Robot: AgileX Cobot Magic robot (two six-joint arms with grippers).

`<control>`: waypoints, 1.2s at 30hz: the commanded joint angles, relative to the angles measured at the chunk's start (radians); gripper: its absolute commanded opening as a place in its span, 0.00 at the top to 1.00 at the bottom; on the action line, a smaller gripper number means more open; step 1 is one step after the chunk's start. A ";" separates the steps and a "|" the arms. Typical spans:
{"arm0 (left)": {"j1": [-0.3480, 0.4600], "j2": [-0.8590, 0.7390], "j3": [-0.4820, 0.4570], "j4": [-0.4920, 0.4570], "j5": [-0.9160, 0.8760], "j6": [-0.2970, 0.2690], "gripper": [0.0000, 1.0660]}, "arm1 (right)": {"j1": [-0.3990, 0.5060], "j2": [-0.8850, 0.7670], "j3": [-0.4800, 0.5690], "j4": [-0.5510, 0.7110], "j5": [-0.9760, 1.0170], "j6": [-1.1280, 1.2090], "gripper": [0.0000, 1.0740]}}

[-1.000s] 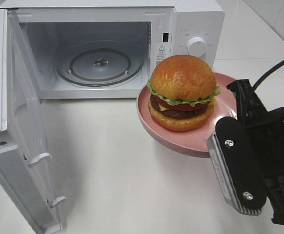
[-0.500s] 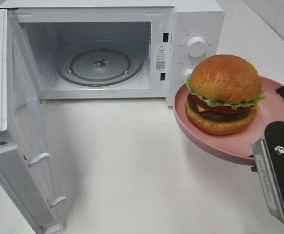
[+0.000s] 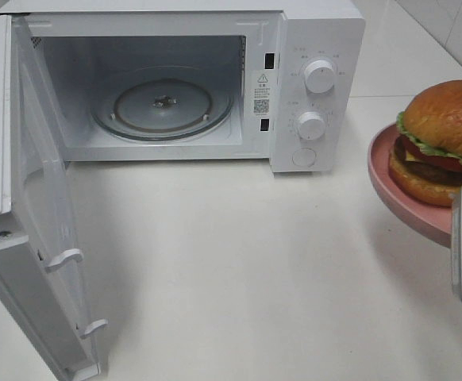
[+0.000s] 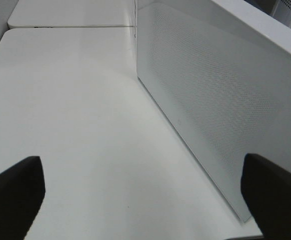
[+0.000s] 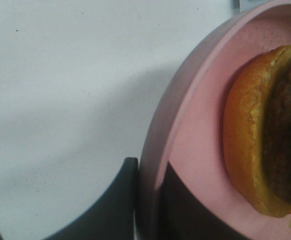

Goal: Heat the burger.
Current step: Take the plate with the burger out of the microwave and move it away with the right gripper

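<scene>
Microwave (image 3: 215, 79) stands at the desk's (image 3: 231, 270) back edge, door (image 3: 25, 198) swung wide. Pink plate (image 3: 398, 194) hangs above the right edge, its rim pinched by the right pincer (image 5: 148, 200), carrying the burger (image 3: 445, 143). The left pincer (image 4: 145, 200) gapes empty beside the door.

upright burger (image 3: 445, 139) on pink plate (image 3: 398, 194)

one microwave (image 3: 175, 79), two knobs (image 3: 319, 76), one burger (image 3: 444, 131), one pink plate (image 3: 398, 190), one turntable (image 3: 163, 103).
</scene>
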 commanded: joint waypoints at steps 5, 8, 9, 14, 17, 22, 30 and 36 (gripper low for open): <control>0.003 -0.018 0.004 -0.002 0.001 -0.003 0.06 | -0.003 -0.010 -0.005 -0.117 0.060 0.222 1.00; 0.003 -0.018 0.004 -0.002 0.001 -0.003 0.06 | -0.003 -0.007 -0.005 -0.148 0.115 0.340 1.00; 0.003 -0.018 0.004 -0.002 0.001 -0.003 0.06 | -0.003 -0.007 -0.005 -0.148 0.115 0.340 1.00; 0.003 -0.018 0.004 -0.002 0.001 -0.003 0.06 | -0.003 0.015 -0.005 -0.167 0.150 0.457 1.00; 0.003 -0.018 0.004 -0.002 0.001 -0.003 0.06 | -0.003 0.078 -0.005 -0.174 0.179 0.563 1.00; 0.003 -0.018 0.004 -0.002 0.001 -0.003 0.06 | -0.003 0.210 -0.005 -0.225 0.180 0.768 1.00; 0.003 -0.018 0.004 -0.002 0.001 -0.003 0.06 | -0.003 0.345 -0.023 -0.279 0.181 1.016 1.00; 0.003 -0.018 0.004 -0.002 0.001 -0.003 0.06 | -0.003 0.437 -0.037 -0.307 0.164 1.172 1.00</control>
